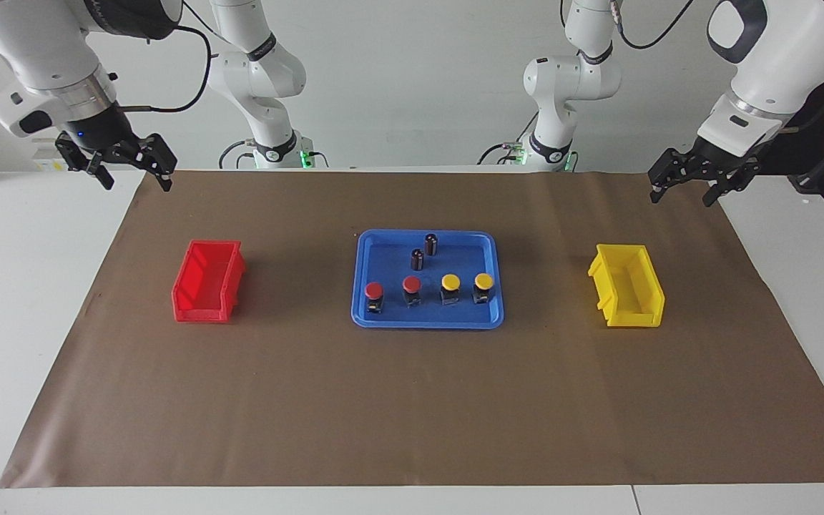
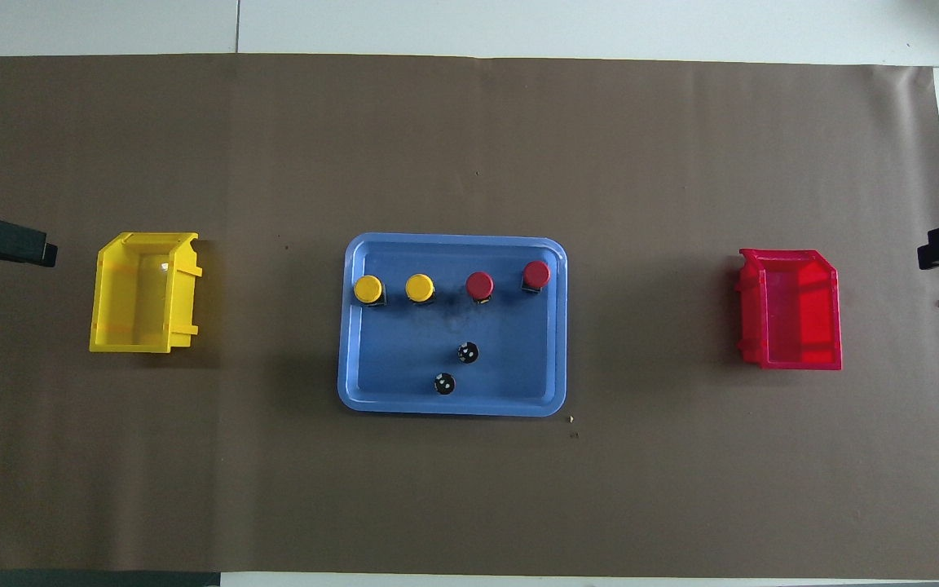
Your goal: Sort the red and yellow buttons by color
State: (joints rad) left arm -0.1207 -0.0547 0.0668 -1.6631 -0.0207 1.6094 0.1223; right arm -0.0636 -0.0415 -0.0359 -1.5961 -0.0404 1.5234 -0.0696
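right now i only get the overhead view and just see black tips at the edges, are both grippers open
Observer: Yes. In the facing view the left gripper hangs open and empty above the corner of the brown mat at its own end of the table.
Operator: and the right one
Observer: The right gripper is open and empty too, up in the air over the mat's edge at its end, apart from the red bin.
Operator: those two black dots in the blue tray, flat or tall
Observer: They are two dark cylinders standing upright, nearer to the robots than the row of buttons.
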